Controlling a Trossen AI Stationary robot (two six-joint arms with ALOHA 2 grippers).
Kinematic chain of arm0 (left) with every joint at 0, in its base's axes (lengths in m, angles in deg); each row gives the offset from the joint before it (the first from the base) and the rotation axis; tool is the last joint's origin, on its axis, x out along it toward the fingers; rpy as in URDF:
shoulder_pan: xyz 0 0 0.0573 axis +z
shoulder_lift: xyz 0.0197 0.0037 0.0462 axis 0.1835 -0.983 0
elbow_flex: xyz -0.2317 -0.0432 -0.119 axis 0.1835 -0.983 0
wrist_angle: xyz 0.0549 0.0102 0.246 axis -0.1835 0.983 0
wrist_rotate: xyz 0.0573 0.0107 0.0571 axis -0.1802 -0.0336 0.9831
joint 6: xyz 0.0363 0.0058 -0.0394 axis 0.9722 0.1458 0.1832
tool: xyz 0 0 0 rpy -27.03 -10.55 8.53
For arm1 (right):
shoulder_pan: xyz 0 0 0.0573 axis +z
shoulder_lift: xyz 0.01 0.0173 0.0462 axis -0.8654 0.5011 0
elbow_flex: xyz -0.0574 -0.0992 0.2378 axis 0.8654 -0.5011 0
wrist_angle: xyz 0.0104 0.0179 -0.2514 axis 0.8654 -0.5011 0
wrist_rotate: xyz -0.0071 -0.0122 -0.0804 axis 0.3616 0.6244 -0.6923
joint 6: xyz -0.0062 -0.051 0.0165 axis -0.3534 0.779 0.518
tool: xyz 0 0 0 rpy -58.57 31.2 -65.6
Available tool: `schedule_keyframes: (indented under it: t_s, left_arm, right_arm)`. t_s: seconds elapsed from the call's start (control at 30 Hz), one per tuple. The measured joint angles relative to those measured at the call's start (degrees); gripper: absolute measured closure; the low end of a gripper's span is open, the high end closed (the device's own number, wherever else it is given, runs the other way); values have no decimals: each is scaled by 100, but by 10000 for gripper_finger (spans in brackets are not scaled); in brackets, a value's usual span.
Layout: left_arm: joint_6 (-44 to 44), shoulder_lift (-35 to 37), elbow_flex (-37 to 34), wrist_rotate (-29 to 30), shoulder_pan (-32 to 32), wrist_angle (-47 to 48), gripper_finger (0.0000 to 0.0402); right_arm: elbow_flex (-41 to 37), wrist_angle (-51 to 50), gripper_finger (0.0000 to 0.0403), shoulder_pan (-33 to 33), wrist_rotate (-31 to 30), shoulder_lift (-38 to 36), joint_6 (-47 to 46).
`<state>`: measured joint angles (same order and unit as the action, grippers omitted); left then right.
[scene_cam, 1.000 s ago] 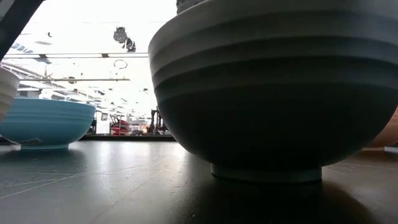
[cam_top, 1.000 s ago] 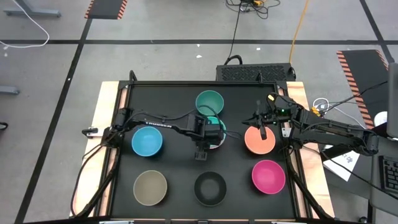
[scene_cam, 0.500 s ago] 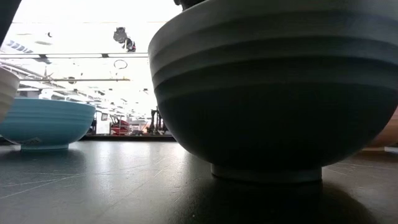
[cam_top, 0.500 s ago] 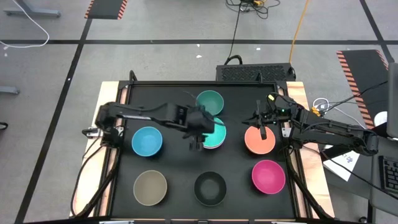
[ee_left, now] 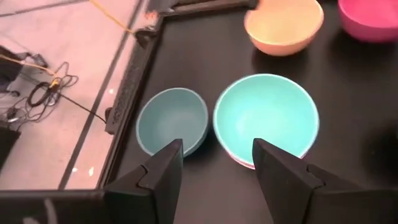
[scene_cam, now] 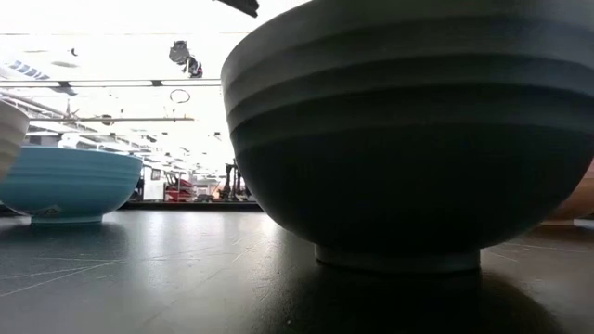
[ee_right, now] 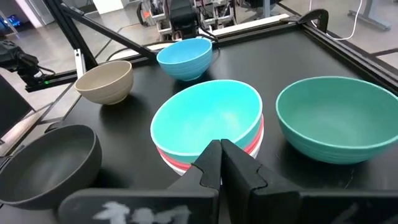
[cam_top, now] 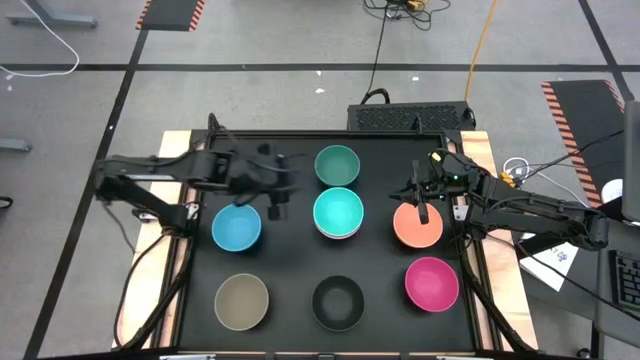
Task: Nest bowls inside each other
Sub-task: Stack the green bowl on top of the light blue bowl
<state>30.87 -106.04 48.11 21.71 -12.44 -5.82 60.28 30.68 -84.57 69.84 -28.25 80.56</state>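
overhead and wrist views: your left arm reaches in from the table's left edge, its forearm running nearly level across the mat, and the left gripper (cam_top: 277,188) hangs above bare mat between the blue bowl (cam_top: 237,227) and the dark green bowl (cam_top: 337,165), fingers apart and holding nothing. your right arm comes in from the right side, bent at the elbow, with the right gripper (cam_top: 424,207) over the orange bowl (cam_top: 418,224), fingers pressed together and empty. at the mat's centre the turquoise bowl (cam_top: 338,212) sits nested on a red-pink bowl (ee_right: 252,144), whose rim shows just beneath it. the tan bowl (cam_top: 242,301), black bowl (cam_top: 337,302) and magenta bowl (cam_top: 432,283) stand apart along the near row
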Motion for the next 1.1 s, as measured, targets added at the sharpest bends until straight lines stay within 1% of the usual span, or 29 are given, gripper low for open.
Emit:
schedule_keyframes:
  t_s: [0.17, 0.3, 0.4, 0.53, 0.63, 0.7, 0.8, 0.97, 1.1]
  left_arm:
    - [-100, 1275, -1778, 38, 117, -989, 204]
    - [-164, 2243, -3044, 31, 121, -2062, 204]
    - [-148, 2817, -3824, 23, 122, -2712, 204]
    - [-205, 3298, -4657, 13, 122, -3431, 204]
    - [-47, 3466, -5080, 61, 122, -3688, 204]
    - [-11, 3561, -5260, 279, 126, -3698, 204]
    - [16, 3701, -5423, 546, 126, -3753, 204]
    - [159, 3884, -5657, 763, 196, -3827, 204]
    - [147, 3890, -5652, 783, 286, -3841, 204]
  right_arm:
    - [0, 367, 403, 1, -2, -1, 12]
    - [0, 601, 403, 2, -2, 0, 5]
    - [0, 680, 403, 2, -4, 0, 6]
    - [0, 693, 403, 0, -29, 0, 119]
    - [0, 830, 403, 0, -245, 0, 125]
    - [0, 932, 403, -6, -352, 0, 120]
    - [0, 978, 403, -7, -493, 2, 133]
    - [0, 987, 403, -39, -503, 2, 354]
    - [0, 1083, 403, -39, -505, 2, 262]
